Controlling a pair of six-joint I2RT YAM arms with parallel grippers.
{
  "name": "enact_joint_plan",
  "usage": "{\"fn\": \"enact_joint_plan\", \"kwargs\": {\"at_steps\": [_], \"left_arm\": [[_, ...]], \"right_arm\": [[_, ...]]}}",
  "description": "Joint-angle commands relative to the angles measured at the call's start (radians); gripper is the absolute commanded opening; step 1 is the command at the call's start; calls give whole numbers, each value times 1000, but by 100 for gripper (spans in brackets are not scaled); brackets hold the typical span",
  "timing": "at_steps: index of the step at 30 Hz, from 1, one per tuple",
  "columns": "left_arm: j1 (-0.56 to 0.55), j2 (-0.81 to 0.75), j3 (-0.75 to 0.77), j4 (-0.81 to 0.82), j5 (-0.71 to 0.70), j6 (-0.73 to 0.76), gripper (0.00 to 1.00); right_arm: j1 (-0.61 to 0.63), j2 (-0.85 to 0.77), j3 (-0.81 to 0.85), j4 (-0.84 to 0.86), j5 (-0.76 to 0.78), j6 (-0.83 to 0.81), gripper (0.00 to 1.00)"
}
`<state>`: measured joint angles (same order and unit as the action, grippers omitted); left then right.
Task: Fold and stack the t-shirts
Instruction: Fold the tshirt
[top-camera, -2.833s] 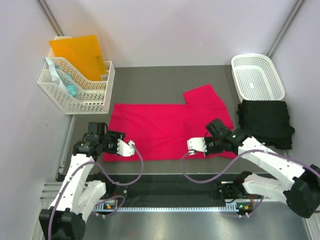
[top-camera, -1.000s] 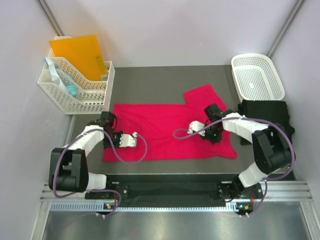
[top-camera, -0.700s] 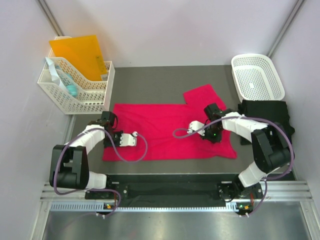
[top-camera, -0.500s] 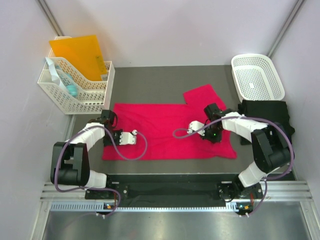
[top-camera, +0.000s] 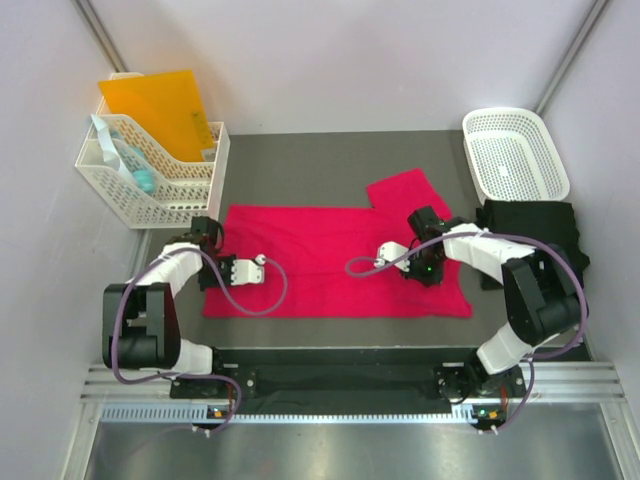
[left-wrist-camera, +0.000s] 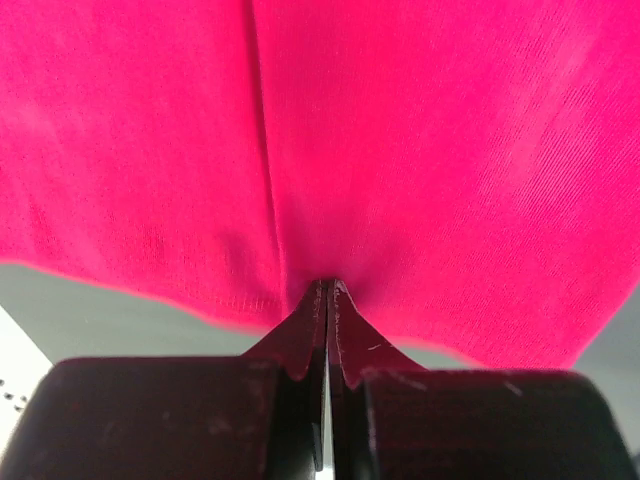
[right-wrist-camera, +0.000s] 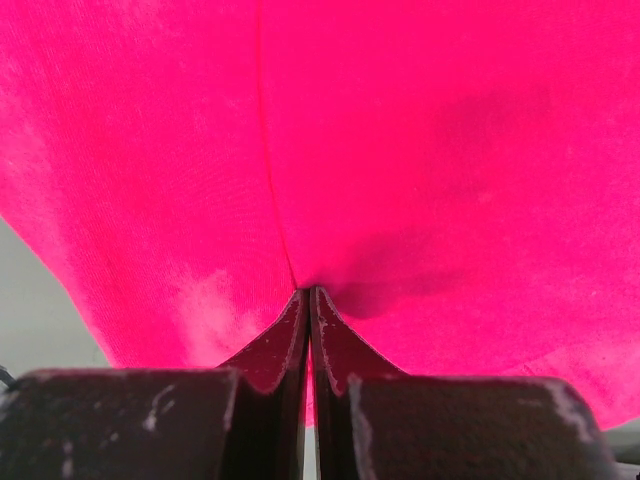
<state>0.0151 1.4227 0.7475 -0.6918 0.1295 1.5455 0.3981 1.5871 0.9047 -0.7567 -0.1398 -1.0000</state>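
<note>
1. Red t-shirt (top-camera: 320, 250): one. It lies spread flat near the middle of the worktop (top-camera: 320, 165), long axis running left to right across your view from above. One sleeve juts toward the far right corner.
2. Black t-shirt (top-camera: 530, 245): one. It sits as a compact, seemingly folded pile just beside the red one's right edge. That makes two shirts in all.
3. Left end effector (top-camera: 260, 265): one. It is over the near-left part of the red shirt, close to the near hem. The wrist view shows its fingers closed tip to tip, with a pucker of red cloth caught between them.
4. Right end effector (top-camera: 382, 253): one. It is on the right half of the same shirt, below the sleeve. Its fingers are likewise closed, and the red cloth creases into their tips.
5. Governing relation: both pinch points sit along the shirt's long axis, with the bulk of the cloth between them and on their far side. You should judge any fold against that axis. The right arm is the nearer one to the black pile.
6. White lattice basket (top-camera: 500, 112): one, at the far right, just behind the black shirt.
7. White file rack (top-camera: 150, 195): one, at the far left, holding an orange folder (top-camera: 160, 110). It stands apart from both shirts.
</note>
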Motion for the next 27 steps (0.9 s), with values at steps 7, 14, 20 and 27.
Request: {"fn": "enact_joint_plan", "kwargs": {"at_steps": [7, 14, 20, 27], "left_arm": [[29, -177, 216, -105, 133, 67, 38], [19, -105, 295, 135, 194, -95, 61], [-4, 166, 490, 164, 142, -399, 63], [-12, 448, 768, 152, 45, -616, 61]], "right_arm": [[-5, -68, 149, 11, -15, -19, 33], [-47, -43, 437, 30, 25, 182, 61], [-142, 157, 753, 39, 17, 417, 74], [-211, 364, 994, 86, 20, 475, 82]]}}
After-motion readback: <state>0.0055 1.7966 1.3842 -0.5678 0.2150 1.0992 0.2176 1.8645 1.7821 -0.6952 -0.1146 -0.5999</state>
